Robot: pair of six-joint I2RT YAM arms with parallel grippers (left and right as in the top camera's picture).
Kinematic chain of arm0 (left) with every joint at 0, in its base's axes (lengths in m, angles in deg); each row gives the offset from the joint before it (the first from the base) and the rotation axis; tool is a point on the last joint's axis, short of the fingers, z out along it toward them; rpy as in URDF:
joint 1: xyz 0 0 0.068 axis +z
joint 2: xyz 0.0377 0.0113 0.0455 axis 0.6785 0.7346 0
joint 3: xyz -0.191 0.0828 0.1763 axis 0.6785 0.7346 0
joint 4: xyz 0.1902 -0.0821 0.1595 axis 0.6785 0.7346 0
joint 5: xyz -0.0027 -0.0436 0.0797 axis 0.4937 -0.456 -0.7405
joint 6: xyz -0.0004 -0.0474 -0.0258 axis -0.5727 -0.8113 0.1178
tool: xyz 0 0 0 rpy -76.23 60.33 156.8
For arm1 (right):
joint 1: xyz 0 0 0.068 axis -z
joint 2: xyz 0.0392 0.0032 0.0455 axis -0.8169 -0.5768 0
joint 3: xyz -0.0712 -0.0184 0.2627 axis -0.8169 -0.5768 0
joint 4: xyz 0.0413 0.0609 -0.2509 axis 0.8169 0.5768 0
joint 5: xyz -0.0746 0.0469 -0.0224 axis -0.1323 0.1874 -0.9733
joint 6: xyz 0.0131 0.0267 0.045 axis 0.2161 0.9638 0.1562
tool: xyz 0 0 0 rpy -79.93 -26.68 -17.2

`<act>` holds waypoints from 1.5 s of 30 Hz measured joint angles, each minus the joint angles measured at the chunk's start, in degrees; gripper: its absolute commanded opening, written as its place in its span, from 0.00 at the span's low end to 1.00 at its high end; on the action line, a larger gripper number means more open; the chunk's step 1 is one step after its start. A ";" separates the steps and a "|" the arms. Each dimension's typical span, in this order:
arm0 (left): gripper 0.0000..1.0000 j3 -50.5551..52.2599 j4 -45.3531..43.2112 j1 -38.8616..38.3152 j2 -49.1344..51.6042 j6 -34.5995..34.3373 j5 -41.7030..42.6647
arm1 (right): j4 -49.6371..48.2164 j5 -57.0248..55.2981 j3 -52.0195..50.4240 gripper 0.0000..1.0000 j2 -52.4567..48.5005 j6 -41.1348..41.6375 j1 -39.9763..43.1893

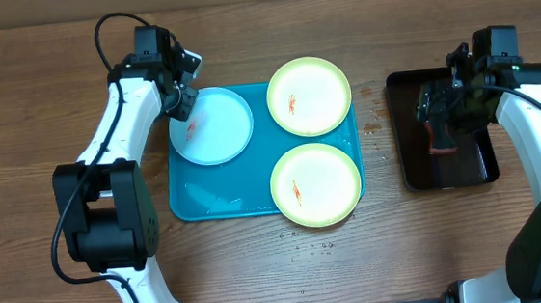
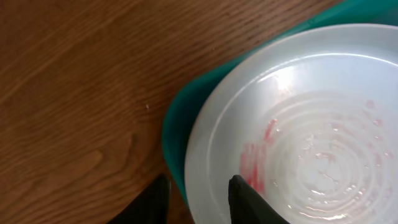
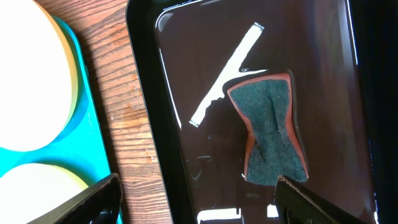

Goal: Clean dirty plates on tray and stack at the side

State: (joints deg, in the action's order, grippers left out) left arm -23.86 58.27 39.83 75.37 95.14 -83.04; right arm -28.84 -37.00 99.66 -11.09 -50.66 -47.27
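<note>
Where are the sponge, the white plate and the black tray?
sponge (image 3: 270, 130): right wrist view, middle of its dark top.
white plate (image 1: 212, 127): overhead view, its centre.
black tray (image 3: 186, 56): right wrist view, bare floor near its left wall.

three plates (image 1: 211, 127) (image 1: 309, 95) (image 1: 316, 185), two trays (image 1: 207, 203) (image 1: 477, 169), one sponge (image 3: 270, 134)

**Three dirty plates on a turquoise tray**

The large turquoise tray (image 1: 197, 201) lies flat, with rounded corners and a raised rim. A smaller whitish-blue plate (image 1: 215, 127) sits at its far left corner, overhanging the rim, its ridged centre smeared red. The far yellow-green plate (image 1: 309, 95) and the near yellow-green plate (image 1: 316, 185), both lime-rimmed, fill the right side almost touching. Each has a small orange-red smear.
</note>
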 measured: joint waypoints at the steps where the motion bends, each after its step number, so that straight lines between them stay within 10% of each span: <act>1: 0.33 0.00 -0.59 0.02 0.09 0.26 -0.13 | -0.04 -0.02 0.00 0.80 0.00 -0.02 0.00; 45: 0.22 -2.58 -0.07 0.07 6.10 11.80 -2.97 | 0.31 0.00 0.00 0.81 0.00 -0.22 0.00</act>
State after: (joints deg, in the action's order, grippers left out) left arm -26.44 58.20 39.90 81.47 106.95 -86.01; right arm -28.53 -37.00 99.66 -11.09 -50.88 -47.27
